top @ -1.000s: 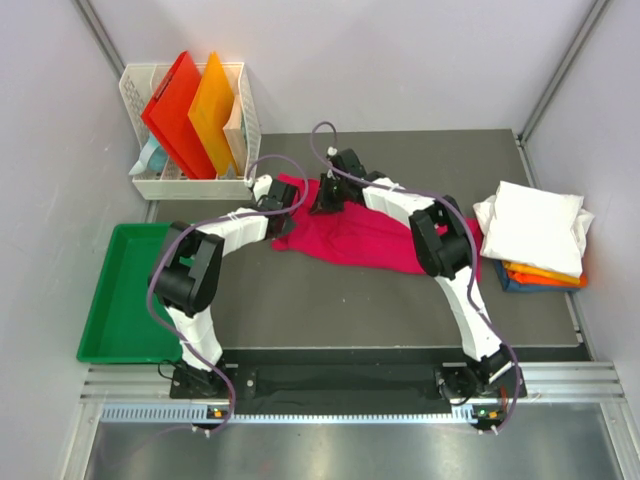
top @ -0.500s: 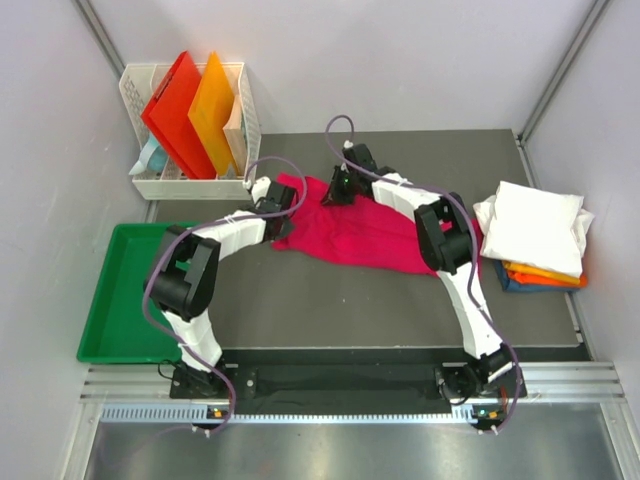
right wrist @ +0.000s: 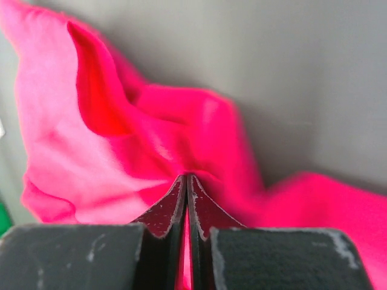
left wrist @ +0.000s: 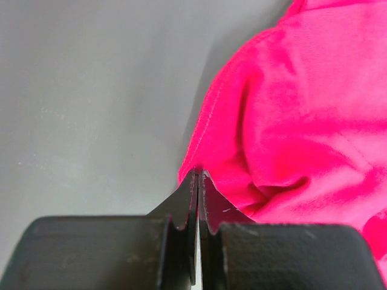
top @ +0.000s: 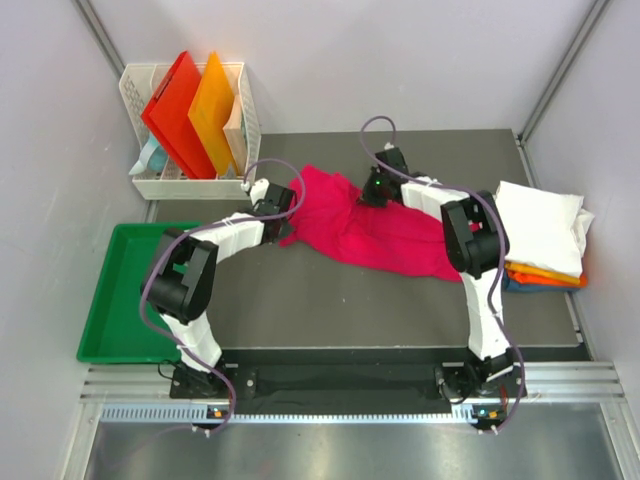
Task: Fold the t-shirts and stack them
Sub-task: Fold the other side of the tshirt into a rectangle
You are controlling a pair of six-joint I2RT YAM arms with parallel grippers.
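T-shirt point(top: 390, 235), magenta, left hand point(left wrist: 198, 178) clamped on its edge, right hand point(right wrist: 186, 180) clamped mid-fold

Both our arms reach forward, elbows bent and bowed outward. Our left gripper point(top: 287, 208) is down low, jaws squeezed tight on the edge of the pink t-shirt point(top: 385, 238). Our right gripper point(top: 373, 190) is off to its right, wrist tipped down, jaws pinched together on that same cloth.
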